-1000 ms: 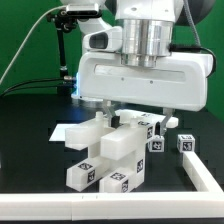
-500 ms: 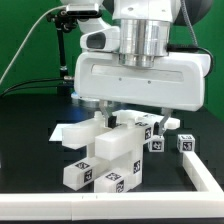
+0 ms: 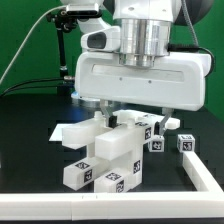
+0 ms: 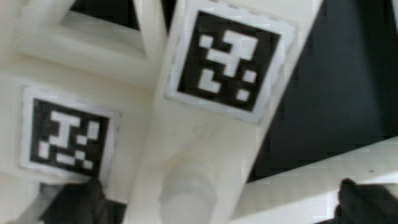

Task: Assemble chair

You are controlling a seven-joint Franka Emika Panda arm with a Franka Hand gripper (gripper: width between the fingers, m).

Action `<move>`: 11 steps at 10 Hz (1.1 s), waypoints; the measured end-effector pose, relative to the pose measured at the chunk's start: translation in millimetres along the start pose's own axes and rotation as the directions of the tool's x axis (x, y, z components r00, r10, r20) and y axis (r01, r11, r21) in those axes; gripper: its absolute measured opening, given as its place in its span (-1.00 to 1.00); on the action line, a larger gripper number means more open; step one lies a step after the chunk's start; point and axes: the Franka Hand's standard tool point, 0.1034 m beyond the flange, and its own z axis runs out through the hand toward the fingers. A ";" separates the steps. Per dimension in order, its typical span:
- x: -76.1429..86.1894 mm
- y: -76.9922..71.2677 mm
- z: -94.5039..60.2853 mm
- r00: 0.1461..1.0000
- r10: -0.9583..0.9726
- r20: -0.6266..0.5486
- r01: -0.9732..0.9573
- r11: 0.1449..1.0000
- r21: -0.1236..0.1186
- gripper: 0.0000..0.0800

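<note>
The gripper [image 3: 108,114] is held low over the clustered chair pieces [image 3: 112,155], its jaws spread apart. In the wrist view, 1 tagged bar [image 4: 214,120] is seen between the 2 dark fingertips [image 4: 80,205] (a gap is left at one side, so no grip is shown). A 2nd tagged bar [image 4: 71,140] lies just outside the jaws. 2 small cubes sit well clear of them.

The black table [image 3: 30,140] carries a huddle of white tagged chair pieces [image 3: 105,150] near its middle, two small cubes [image 3: 185,144] near them on the exterior view's right, and a thin white rail [image 3: 60,194] along the near edge
</note>
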 end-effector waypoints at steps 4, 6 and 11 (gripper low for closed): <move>0.3 0.5 -2.6 1.000 -0.007 0.007 0.007 1.000 -0.002 0.62; 4.1 -3.4 -33.3 1.000 -0.016 0.018 0.016 1.000 0.015 0.62; -46.2 -42.3 -58.8 0.999 0.012 0.031 -0.013 0.999 0.048 0.62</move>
